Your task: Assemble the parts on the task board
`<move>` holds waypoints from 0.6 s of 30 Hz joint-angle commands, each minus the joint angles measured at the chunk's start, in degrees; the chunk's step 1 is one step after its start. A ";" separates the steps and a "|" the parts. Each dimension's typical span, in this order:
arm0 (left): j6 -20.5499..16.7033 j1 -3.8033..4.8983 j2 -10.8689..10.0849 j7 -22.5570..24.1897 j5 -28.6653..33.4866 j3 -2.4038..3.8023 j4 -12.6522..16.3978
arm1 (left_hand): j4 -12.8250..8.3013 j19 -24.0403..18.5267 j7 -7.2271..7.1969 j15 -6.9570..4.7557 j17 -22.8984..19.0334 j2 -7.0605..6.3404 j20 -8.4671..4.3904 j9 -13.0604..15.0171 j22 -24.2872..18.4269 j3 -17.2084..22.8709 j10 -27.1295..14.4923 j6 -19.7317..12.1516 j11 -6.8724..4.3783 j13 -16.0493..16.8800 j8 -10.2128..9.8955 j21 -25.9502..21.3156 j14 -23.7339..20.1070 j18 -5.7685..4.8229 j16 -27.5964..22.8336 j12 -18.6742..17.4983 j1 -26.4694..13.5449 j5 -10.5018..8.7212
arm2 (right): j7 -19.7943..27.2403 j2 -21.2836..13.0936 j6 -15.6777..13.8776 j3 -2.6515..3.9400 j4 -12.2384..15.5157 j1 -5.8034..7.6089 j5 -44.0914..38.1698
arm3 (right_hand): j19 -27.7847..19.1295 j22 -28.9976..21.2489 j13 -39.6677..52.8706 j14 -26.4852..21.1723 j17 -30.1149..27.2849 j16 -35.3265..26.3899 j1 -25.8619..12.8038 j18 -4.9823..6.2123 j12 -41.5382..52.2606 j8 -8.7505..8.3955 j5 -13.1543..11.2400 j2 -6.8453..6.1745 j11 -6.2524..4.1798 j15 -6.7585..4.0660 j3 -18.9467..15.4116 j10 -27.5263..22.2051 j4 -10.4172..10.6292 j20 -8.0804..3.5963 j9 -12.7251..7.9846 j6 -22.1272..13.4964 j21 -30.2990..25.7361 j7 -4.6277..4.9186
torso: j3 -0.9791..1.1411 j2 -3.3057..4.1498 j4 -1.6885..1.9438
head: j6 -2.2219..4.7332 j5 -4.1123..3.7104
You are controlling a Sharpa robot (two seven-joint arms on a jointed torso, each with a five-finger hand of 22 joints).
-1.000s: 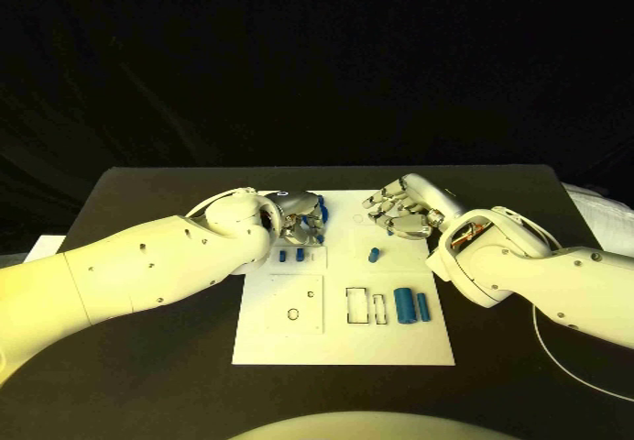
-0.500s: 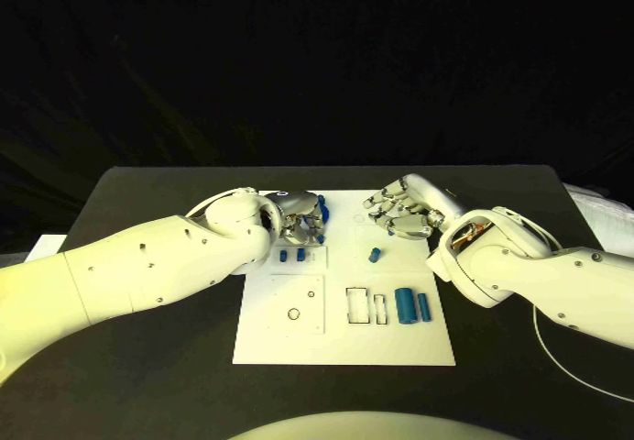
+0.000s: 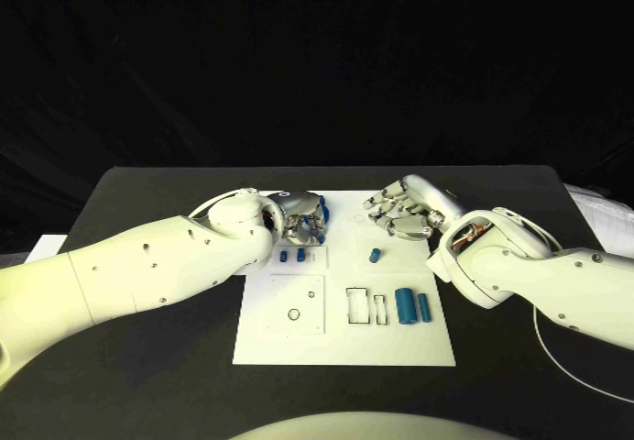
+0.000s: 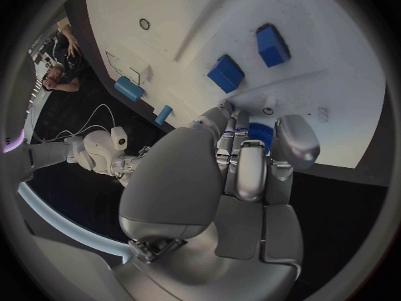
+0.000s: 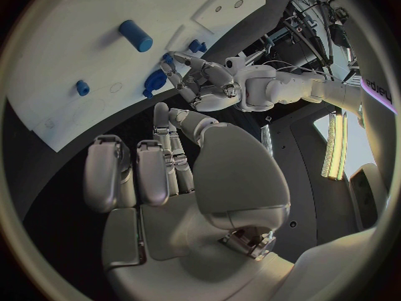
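1. Nearest to me in the head view, the lower part of the white task board (image 3: 344,344) is bare plate, sitting in the middle of the black table (image 3: 146,367).
2. A bit further up, right of centre, I've got two blue cylinders (image 3: 406,306) lying side by side, the thinner one on the right, just beside a rectangular outline on the board. Left of those there's a small dark ring (image 3: 292,314) on the plate.
3. Mid-frame there's a small blue peg (image 3: 376,254) on its own, well apart from both hands.
4. To its left, two small blue blocks (image 3: 299,255) sit just below my left hand (image 3: 301,218). In the left wrist view those same blocks (image 4: 226,73) are just past the fingertips (image 4: 295,140).
5. Left hand: fingers curled in together near the board's upper left corner, and there's a blue piece (image 4: 260,135) tucked in between them. Looks like it's pinched, but I honestly can't tell if it's actually held or just lying under the fingers.
6. Right hand (image 3: 407,209) hovers over the board's upper right edge, fingers loosely bent and apart, nothing in them. The right wrist view shows the hand (image 5: 167,174) empty too.
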 commanded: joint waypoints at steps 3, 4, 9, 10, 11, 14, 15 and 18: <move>2.40 -0.17 0.29 -1.31 0.58 -0.12 -0.18 | -0.15 0.93 -0.05 -0.27 -0.12 -0.32 0.06 0.04 2.18 0.93 0.66 0.56 -0.03 -0.12 -0.31 0.19 1.28 -0.28 -0.19 -0.60 0.01 0.15 | 0.32 0.07 0.97 0.00 0.17 -0.04 -0.26 | -0.28 -0.09 -0.05 3.01 -0.05 -0.35 0.29 0.51 -0.34 -0.08 0.39 0.45 -0.06 0.38 -0.35 0.43 0.12 0.29 -0.04 -0.05 -0.39 0.24 | 0.00 0.03 0.01 | -0.07 -0.05; 2.46 -0.17 0.33 -1.32 0.61 -0.12 -0.22 | -0.16 0.93 -0.05 -0.27 -0.12 -0.32 0.06 0.04 2.18 1.00 0.71 0.58 -0.03 -0.12 -0.32 0.19 1.28 -0.28 -0.19 -0.61 0.00 0.15 | 0.32 0.09 1.00 0.00 0.17 -0.04 -0.26 | -0.28 -0.09 -0.05 3.01 -0.05 -0.35 0.29 0.51 -0.34 -0.08 0.39 0.45 -0.06 0.38 -0.35 0.43 0.12 0.29 -0.04 -0.05 -0.39 0.24 | -0.01 0.02 0.03 | -0.11 -0.09; 2.62 -0.17 0.51 -1.26 0.74 -0.12 -0.35 | -0.24 0.92 -0.05 -0.30 -0.13 -0.39 0.05 0.05 2.22 1.45 1.01 0.72 -0.07 -0.12 -0.39 0.24 1.28 -0.29 -0.16 -0.70 -0.06 0.14 | 0.30 0.16 1.13 0.00 0.17 -0.04 -0.26 | -0.28 -0.09 -0.05 3.01 -0.05 -0.35 0.29 0.51 -0.34 -0.08 0.39 0.45 -0.06 0.38 -0.35 0.43 0.12 0.29 -0.04 -0.05 -0.39 0.24 | -0.04 0.01 0.01 | -0.16 -0.07; 2.61 -0.17 0.53 -1.23 0.79 -0.12 -0.36 | -0.29 0.92 -0.06 -0.30 -0.12 -0.44 0.02 0.07 2.24 1.68 1.16 0.81 -0.09 -0.12 -0.41 0.28 1.28 -0.29 -0.13 -0.76 -0.11 0.13 | 0.30 0.16 1.14 0.00 0.17 -0.04 -0.26 | -0.28 -0.09 -0.05 3.01 -0.05 -0.35 0.29 0.51 -0.34 -0.08 0.39 0.45 -0.06 0.38 -0.35 0.43 0.12 0.29 -0.04 -0.05 -0.39 0.24 | -0.02 0.01 0.02 | -0.16 -0.09; 2.61 -0.17 0.56 -1.20 0.84 -0.12 -0.37 | -0.29 0.92 -0.06 -0.30 -0.12 -0.45 0.02 0.07 2.24 1.68 1.16 0.82 -0.09 -0.12 -0.41 0.28 1.28 -0.29 -0.13 -0.76 -0.11 0.13 | 0.30 0.17 1.15 0.00 0.17 -0.04 -0.26 | -0.28 -0.09 -0.05 3.01 -0.05 -0.35 0.29 0.51 -0.34 -0.08 0.39 0.45 -0.06 0.38 -0.35 0.43 0.12 0.29 -0.04 -0.05 -0.39 0.24 | -0.03 0.01 0.03 | -0.19 -0.07; 2.66 -0.17 0.63 -1.03 0.99 -0.12 -0.38 | -0.31 0.91 -0.07 -0.30 -0.14 -0.50 0.02 0.07 2.24 1.76 1.20 0.83 -0.09 -0.12 -0.44 0.26 1.28 -0.29 -0.13 -0.79 -0.14 0.12 | 0.33 0.20 1.14 0.00 0.16 -0.04 -0.26 | -0.28 -0.08 -0.08 3.01 -0.05 -0.36 0.28 0.50 -0.35 -0.07 0.40 0.46 -0.06 0.38 -0.36 0.44 0.14 0.29 -0.03 -0.03 -0.38 0.23 | -0.04 0.01 0.04 | -0.16 -0.15; 2.71 -0.17 0.66 -0.98 1.03 -0.12 -0.36 | -0.31 0.91 -0.07 -0.30 -0.14 -0.50 0.02 0.07 2.24 1.76 1.20 0.83 -0.09 -0.12 -0.44 0.26 1.28 -0.29 -0.13 -0.79 -0.14 0.12 | 0.35 0.21 1.13 0.00 0.16 -0.04 -0.26 | -0.27 -0.06 -0.17 3.01 -0.08 -0.39 0.24 0.50 -0.40 -0.04 0.43 0.49 -0.06 0.38 -0.40 0.49 0.18 0.29 -0.02 0.03 -0.38 0.22 | -0.05 0.01 0.03 | -0.17 -0.14; 2.91 -0.17 0.70 -0.87 1.13 -0.12 -0.30 | -0.35 0.91 -0.10 -0.31 -0.16 -0.67 0.01 0.06 2.26 1.93 1.21 0.86 -0.09 -0.15 -0.49 0.28 1.28 -0.29 -0.12 -0.92 -0.25 0.11 | 0.38 0.22 1.10 0.00 0.16 -0.04 -0.26 | -0.27 -0.06 -0.17 3.01 -0.08 -0.39 0.24 0.50 -0.40 -0.04 0.43 0.49 -0.06 0.38 -0.40 0.49 0.18 0.29 -0.02 0.03 -0.38 0.22 | -0.03 0.00 0.00 | -0.25 -0.05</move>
